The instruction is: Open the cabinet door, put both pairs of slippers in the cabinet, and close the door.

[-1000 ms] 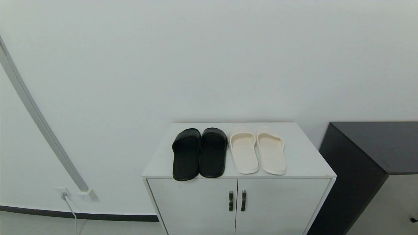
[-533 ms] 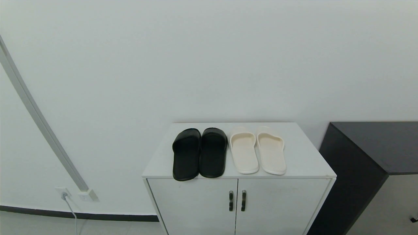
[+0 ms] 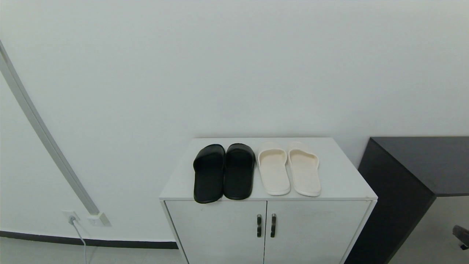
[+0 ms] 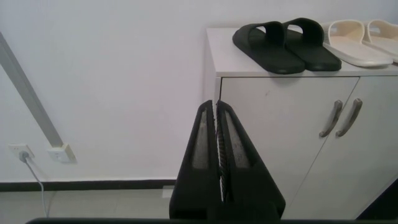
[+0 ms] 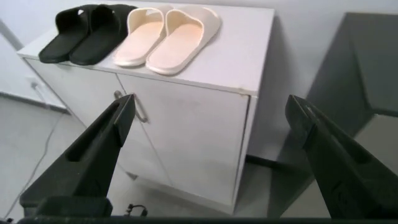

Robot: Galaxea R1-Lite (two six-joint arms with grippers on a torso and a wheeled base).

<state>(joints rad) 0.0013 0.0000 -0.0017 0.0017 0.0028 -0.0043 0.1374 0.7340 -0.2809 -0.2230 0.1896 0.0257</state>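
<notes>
A: What runs down the left side?
B: A grey duct (image 3: 40, 128), slanting down the wall (image 3: 234, 66) to a small box (image 3: 98, 219). A socket (image 3: 69, 215) sits just beside it, with a cable (image 3: 81, 240) hanging from it.
A: And the right?
B: A black unit (image 3: 421, 165), lower right.

Black tapered fingers (image 5: 93, 155), ribbed grey pads (image 4: 200, 140)

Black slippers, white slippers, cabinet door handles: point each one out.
black slippers (image 3: 239, 179), head view, footbed of the slipper beside the white pair
white slippers (image 3: 273, 178), head view, footbed of the slipper beside the black pair
door handles (image 3: 273, 225), head view, middle of the right door's handle
</notes>
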